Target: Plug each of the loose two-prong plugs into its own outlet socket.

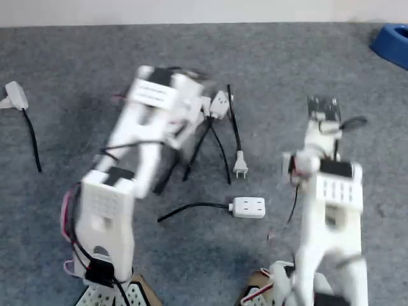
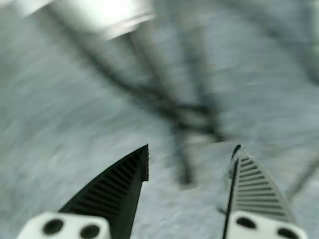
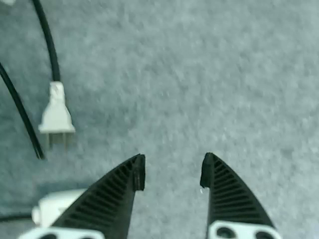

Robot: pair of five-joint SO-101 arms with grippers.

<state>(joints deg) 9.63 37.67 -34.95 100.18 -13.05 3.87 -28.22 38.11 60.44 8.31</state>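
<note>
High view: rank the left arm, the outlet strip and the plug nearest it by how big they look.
1. left arm
2. outlet strip
3. plug
The arm rises toward the camera, which enlarges it further.

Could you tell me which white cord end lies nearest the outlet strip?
The two-prong plug just beyond the outlet strip, prongs pointing at it; the far-left one lies much farther.

White plastic arms [image 1: 105, 204] with black cables [image 1: 121, 146] carry black, ribbed, pointed end effector fingers [image 3: 117, 196].
</note>
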